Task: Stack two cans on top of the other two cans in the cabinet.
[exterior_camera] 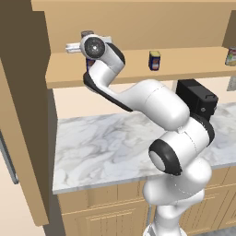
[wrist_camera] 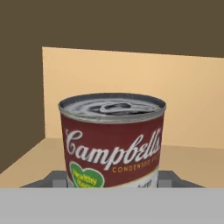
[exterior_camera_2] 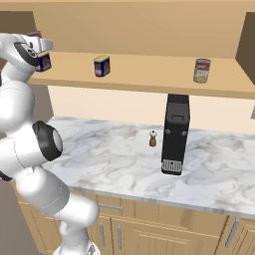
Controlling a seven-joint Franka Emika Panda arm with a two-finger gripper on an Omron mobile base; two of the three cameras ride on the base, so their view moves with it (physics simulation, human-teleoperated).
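Note:
A tall red-and-white can (wrist_camera: 111, 140) with a green label patch sits between my fingertips (wrist_camera: 170, 177), and my gripper (wrist_camera: 113, 179) is shut on it. In the left base view the gripper (exterior_camera: 82, 44) is at the left end of the cabinet shelf (exterior_camera: 138, 69), the held can's top (exterior_camera: 86, 33) just above it. Directly below is a short dark blue can (exterior_camera_2: 45, 62), partly hidden by my wrist; I cannot tell whether the two touch. A second blue can (exterior_camera: 154, 60) (exterior_camera_2: 101, 65) stands mid-shelf. Another tall can (exterior_camera_2: 201, 70) (exterior_camera: 231, 56) stands far right.
The cabinet's dark side panel (exterior_camera: 23, 92) is close on the left of the gripper. Below the shelf lies a marble counter (exterior_camera: 101, 143) with a black coffee machine (exterior_camera_2: 175, 134) (exterior_camera: 196, 97) and a small shaker (exterior_camera_2: 153, 138).

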